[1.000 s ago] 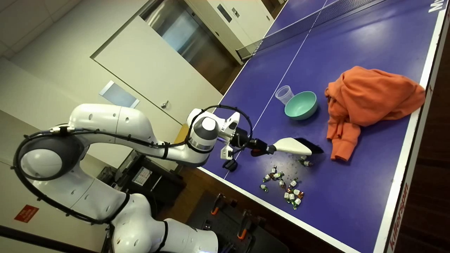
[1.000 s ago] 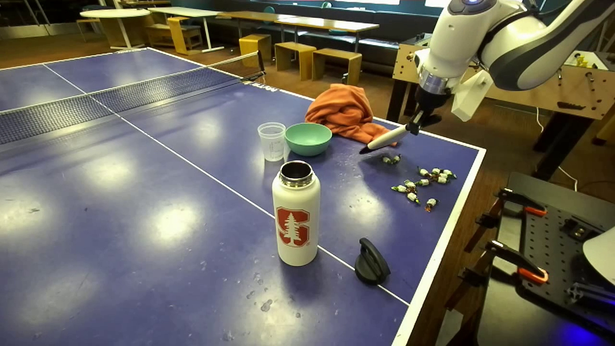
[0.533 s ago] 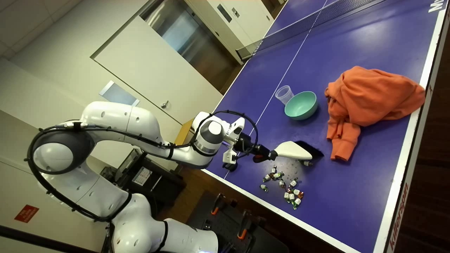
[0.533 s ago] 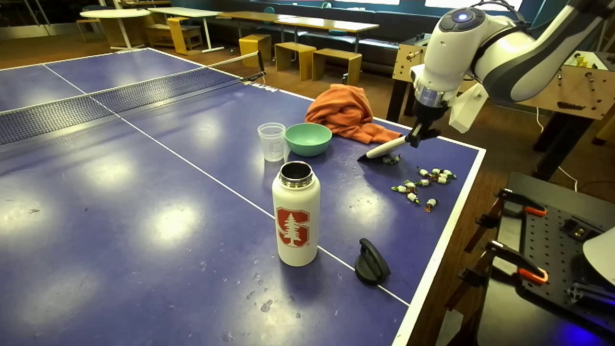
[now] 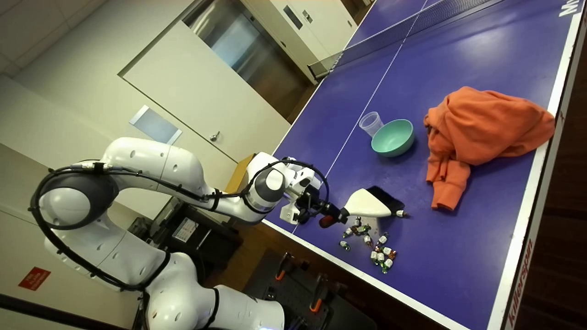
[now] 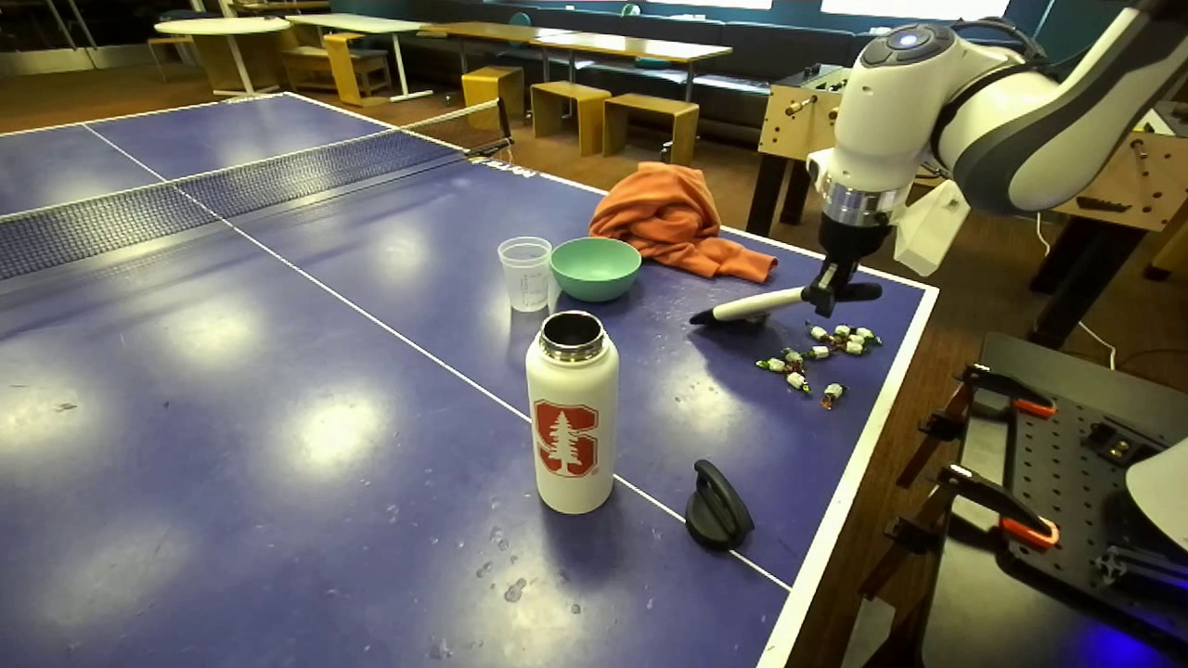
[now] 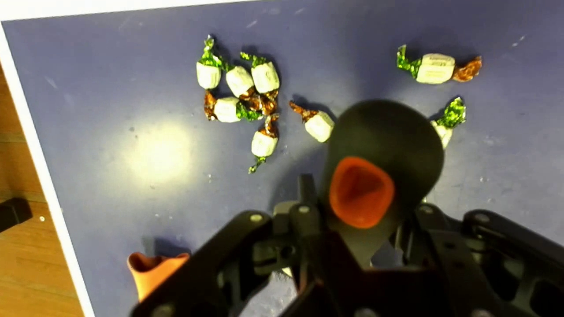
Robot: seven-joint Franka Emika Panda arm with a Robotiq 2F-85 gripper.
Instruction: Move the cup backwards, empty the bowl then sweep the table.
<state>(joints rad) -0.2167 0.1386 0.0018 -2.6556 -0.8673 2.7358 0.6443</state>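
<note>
— What is found on the smooth blue table [image 6: 399,538]?
— A translucent plastic cup [image 6: 526,274] is stood upright, long axis vertical, mouth turned up, just left of a round teal bowl [image 6: 596,288]; whether they touch cannot be told. To their right, an orange cloth [image 6: 664,223] is heaped in soft folds.
— And what is held?
— A white brush [image 6: 761,304], by its dark handle [image 7: 383,127], around which the claw [image 6: 822,295] is closed partway. In an exterior view, the bristles [image 6: 704,317] are pointed left, low over the table.
— And the arm [image 5: 176,165]?
— It is stretched over the table, elbow bent, wrist angled downward. Shiny-wrapped candies [image 5: 380,256] are strewn near the brush.
</note>
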